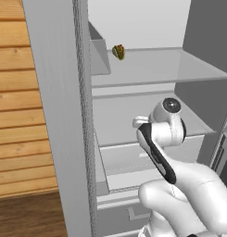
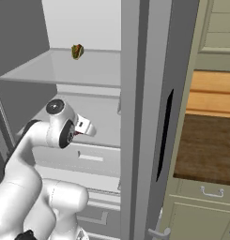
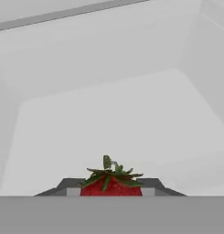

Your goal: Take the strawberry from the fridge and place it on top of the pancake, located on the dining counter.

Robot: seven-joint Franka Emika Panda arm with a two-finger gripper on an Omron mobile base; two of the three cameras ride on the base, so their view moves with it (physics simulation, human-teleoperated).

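In the hand view the gripper (image 3: 111, 192) is closed on the strawberry (image 3: 111, 185), which sits at 6 o'clock between the 2 dark fingertips (image 3: 67, 186), green top up, over a white shelf (image 3: 109, 123). In the left base view the arm reaches into the open fridge (image 1: 59, 115); a taco lies on the upper shelf at 12 o'clock.
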